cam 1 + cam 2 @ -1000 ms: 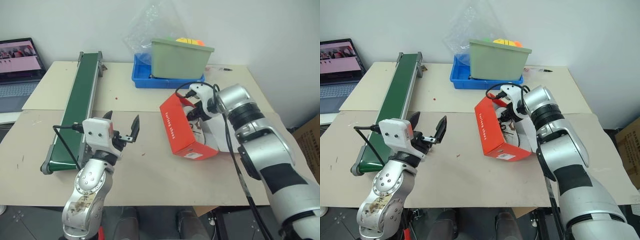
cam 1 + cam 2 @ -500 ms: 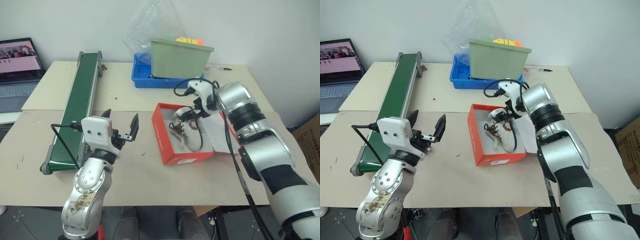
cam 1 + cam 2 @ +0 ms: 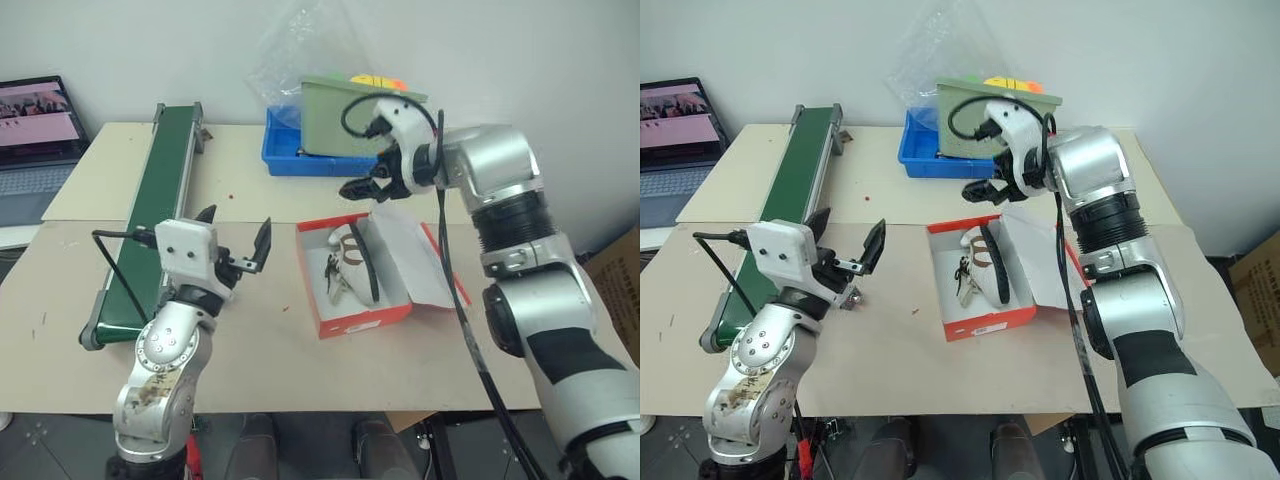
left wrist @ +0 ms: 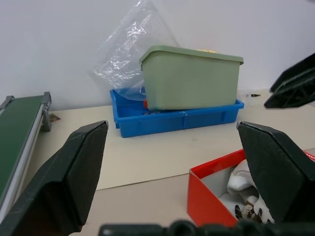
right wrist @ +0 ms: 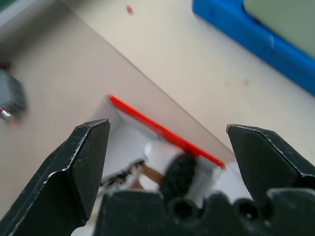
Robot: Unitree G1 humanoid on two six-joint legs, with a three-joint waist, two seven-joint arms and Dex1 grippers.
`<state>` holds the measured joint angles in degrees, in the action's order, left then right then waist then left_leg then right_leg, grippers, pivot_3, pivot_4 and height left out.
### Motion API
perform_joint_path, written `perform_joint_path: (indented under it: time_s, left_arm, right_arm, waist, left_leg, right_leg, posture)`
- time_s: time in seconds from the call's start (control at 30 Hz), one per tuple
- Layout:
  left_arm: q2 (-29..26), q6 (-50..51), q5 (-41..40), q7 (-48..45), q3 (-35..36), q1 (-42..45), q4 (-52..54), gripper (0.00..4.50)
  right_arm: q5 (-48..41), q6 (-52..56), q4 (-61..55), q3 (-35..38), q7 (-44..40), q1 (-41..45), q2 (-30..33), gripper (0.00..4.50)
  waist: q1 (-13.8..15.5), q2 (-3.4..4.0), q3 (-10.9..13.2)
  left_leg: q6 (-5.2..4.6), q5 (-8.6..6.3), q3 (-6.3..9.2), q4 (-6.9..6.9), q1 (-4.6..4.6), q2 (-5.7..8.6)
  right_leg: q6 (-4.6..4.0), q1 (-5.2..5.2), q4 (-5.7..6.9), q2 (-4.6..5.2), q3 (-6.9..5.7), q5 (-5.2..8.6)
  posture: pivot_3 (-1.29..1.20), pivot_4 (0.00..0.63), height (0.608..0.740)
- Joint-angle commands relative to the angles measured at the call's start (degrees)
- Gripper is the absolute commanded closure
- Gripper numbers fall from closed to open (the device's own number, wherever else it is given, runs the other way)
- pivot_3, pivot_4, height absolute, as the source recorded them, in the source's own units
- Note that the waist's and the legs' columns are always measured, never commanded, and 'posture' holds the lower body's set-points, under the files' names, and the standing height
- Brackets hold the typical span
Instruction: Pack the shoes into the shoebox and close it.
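The shoes (image 3: 350, 262) overlap inside the one open red shoebox (image 3: 345, 322) mid-table, so their count stays unclear. Left gripper (image 3: 237, 243) and right gripper (image 3: 367, 187) both gape wide, empty.

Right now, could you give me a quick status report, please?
Both grippers open, empty: left gripper, right gripper above shoebox. Shoes inside; lid open. Nothing in the way.
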<state>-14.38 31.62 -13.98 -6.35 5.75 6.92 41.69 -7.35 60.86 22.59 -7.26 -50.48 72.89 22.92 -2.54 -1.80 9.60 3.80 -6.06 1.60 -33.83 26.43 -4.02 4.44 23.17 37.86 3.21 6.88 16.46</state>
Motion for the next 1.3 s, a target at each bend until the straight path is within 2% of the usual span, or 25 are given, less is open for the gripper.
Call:
perform_joint_path:
  time_s: [0.03, 0.17, 0.23, 0.4, 0.6, 0.87, 1.07, 1.3]
  left_arm:
    - [-2.41, 0.5, -0.34, -0.59, 3.88, 2.3, 0.41, 0.0]
    - [-4.77, 1.28, 0.27, 0.71, 9.13, 4.76, -1.13, 0.0]
    - [-5.81, 2.55, 1.32, 2.08, 11.16, 5.88, -1.89, 0.0]
    - [-8.27, 5.61, 3.33, 4.32, 14.58, 7.21, -3.23, 0.0]
    - [-9.58, 8.14, 3.68, 4.95, 17.64, 7.09, -3.19, 0.0]
    - [-7.63, 6.6, 1.48, 3.95, 24.81, 1.14, -4.56, 0.0]
    - [-8.25, 3.88, 0.7, 1.54, 28.28, -3.23, -5.5, 0.0]
    - [-9.69, 2.55, -0.28, 0.07, 30.12, -3.95, -7.7, 0.0]
  right_arm:
    - [-6.39, -0.21, -8.66, 5.22, -2.25, -2.4, 0.83, 0.02]
    - [-14.24, -3.48, -11.13, 14.55, -1.02, -4.97, -1.53, 0.02]
    - [-15.37, -6.4, -13.41, 15.27, -1.0, -8.53, -1.77, 0.02]
    - [-13.28, -19.07, -18.47, 10.54, -1.78, -16.89, -2.82, 0.02]
    - [-10.8, -31.89, -16.01, 6.14, -1.98, -20.12, -5.16, 0.02]
    - [-12.32, -35.16, -12.87, 3.98, -3.01, -19.99, -9.44, 0.02]
    - [-12.67, -36.83, -11.26, 2.33, -5.5, -19.78, -10.72, 0.02]
    - [-11.86, -40.03, -8.96, 1.37, -5.39, -19.8, -11.68, 0.02]
  waist:
    - [0.01, 0.0, 0.0]
    - [0.06, 0.0, 0.0]
    - [0.11, 0.0, 0.0]
    - [-0.08, 0.0, 0.0]
    - [-0.44, 0.0, 0.0]
    - [-0.33, -0.01, 0.0]
    - [-0.01, -0.01, 0.0]
    - [-0.03, -0.02, 0.0]
  left_leg:
    - [0.0, 0.0, 0.0, -0.01, 0.0, 0.0]
    - [0.0, 0.0, 0.01, -0.03, -0.01, 0.0]
    - [0.0, 0.0, 0.02, -0.02, 0.0, 0.0]
    - [0.0, 0.0, 0.02, -0.02, -0.01, 0.0]
    - [0.0, 0.01, 0.02, -0.01, -0.02, 0.0]
    - [0.0, 0.0, 0.02, -0.01, -0.05, -0.01]
    - [0.01, 0.0, 0.02, 0.0, -0.05, -0.01]
    - [0.01, 0.0, 0.02, 0.0, -0.06, -0.01]
  right_leg:
    - [0.0, -0.01, 0.0, 0.0, -0.01, 0.0]
    - [0.0, -0.03, 0.02, 0.0, -0.02, 0.0]
    - [0.0, -0.02, 0.02, 0.0, -0.03, 0.0]
    - [0.01, -0.02, 0.05, 0.0, -0.02, 0.01]
    - [0.02, 0.0, 0.1, -0.01, -0.01, 0.01]
    - [0.01, -0.02, 0.12, 0.0, -0.02, 0.0]
    - [0.01, -0.03, 0.1, 0.0, -0.04, 0.0]
    - [0.0, -0.03, 0.1, 0.0, -0.06, 0.0]
  posture:
    - [0.0, 0.15, 0.74]
    - [0.0, 0.15, 0.74]
    - [0.0, 0.15, 0.74]
    - [0.0, 0.15, 0.74]
    - [0.0, 0.15, 0.74]
    - [0.0, 0.15, 0.74]
    - [0.0, 0.15, 0.74]
    - [0.0, 0.15, 0.74]
